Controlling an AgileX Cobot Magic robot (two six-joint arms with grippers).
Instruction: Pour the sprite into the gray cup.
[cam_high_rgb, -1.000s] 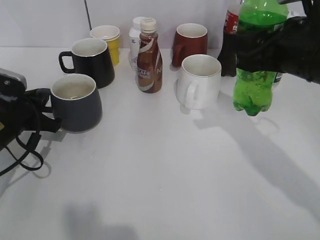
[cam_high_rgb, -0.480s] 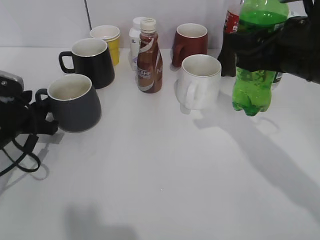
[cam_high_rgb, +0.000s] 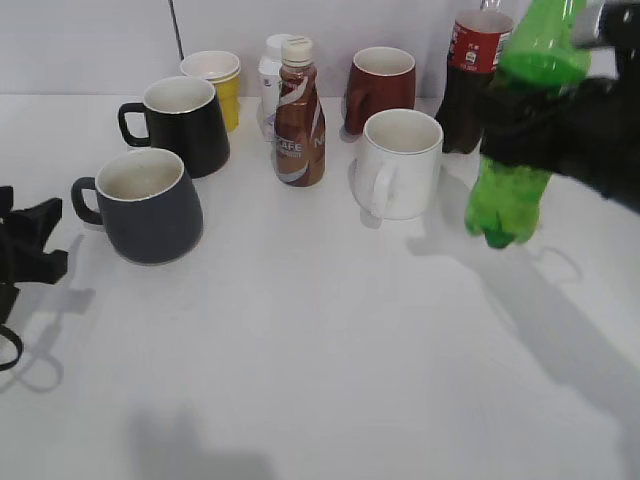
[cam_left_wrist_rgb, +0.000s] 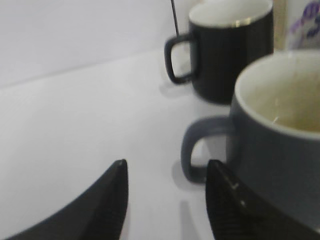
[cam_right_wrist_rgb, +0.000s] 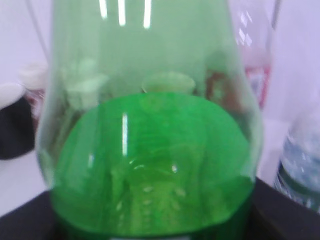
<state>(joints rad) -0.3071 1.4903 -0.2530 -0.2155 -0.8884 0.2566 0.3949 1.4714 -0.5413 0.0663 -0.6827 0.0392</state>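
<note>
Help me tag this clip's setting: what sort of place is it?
Probably a lab test bench, not a kitchen: a bare white table against a blank wall, mugs like the gray cup lined up, the right gripper holding the sprite.

"AFE" on the brown coffee bottle's (cam_high_rgb: 299, 120) label; other labels illegible.

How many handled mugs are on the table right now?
4: gray cup front left, black mug behind it, white mug centre, maroon mug at the back. The yellow cup shows no handle; more could hide behind the bottles.
</note>
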